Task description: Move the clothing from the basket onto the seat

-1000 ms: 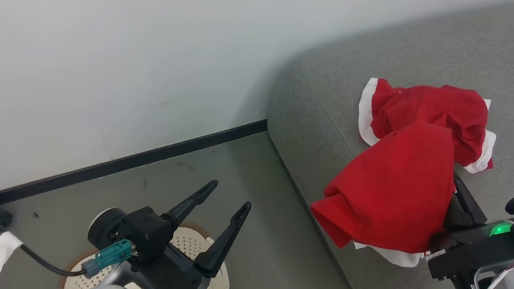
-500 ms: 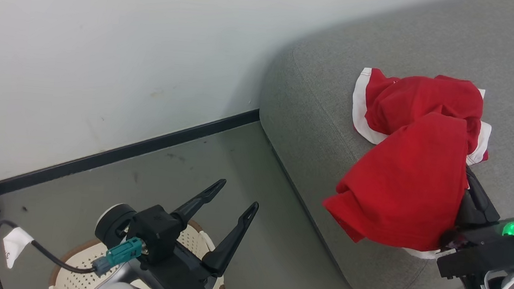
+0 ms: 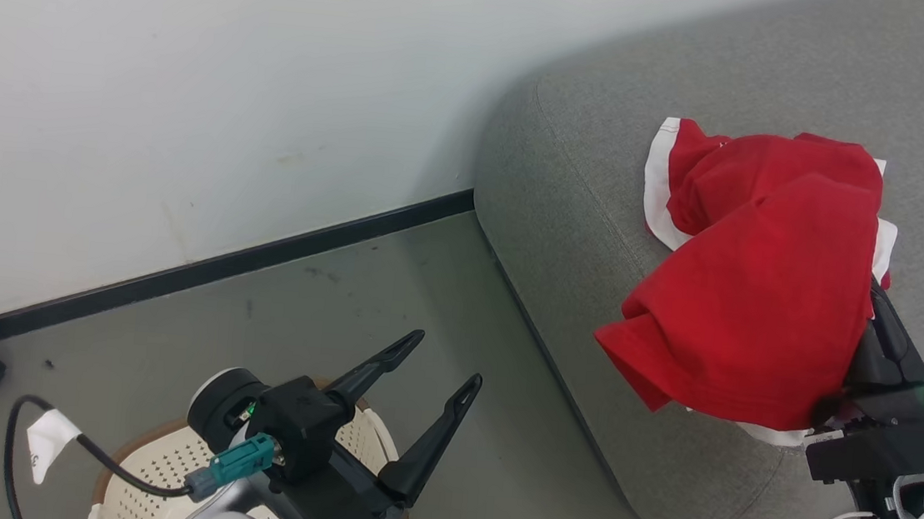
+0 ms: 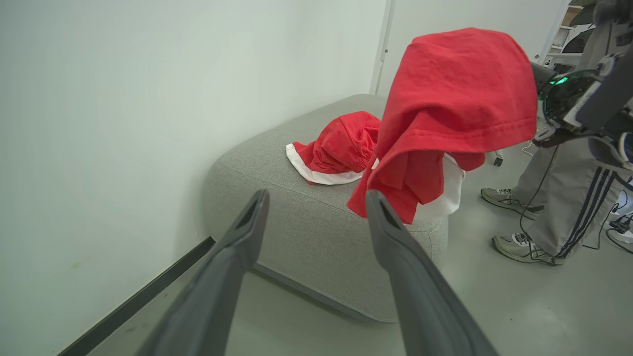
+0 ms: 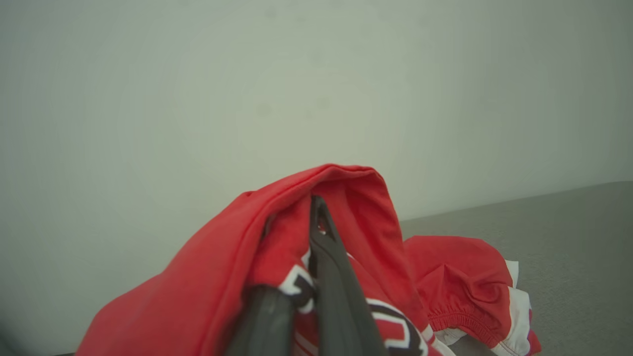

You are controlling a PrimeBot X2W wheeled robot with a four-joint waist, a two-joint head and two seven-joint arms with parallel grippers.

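Right gripper [image 5: 294, 212]: clamped shut on garment [image 3: 758, 319].
Garment: hangs over seat [image 3: 586, 178] edge, seat directly below.
Left gripper [image 3: 445, 357]: wide open, empty, above basket [image 3: 159, 467].

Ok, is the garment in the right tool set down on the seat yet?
Not yet: the held garment hangs bunched from the shut right tool above the seat, where a second garment lies.

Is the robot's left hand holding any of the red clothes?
No, the left hand is open and empty, well apart from the clothes.
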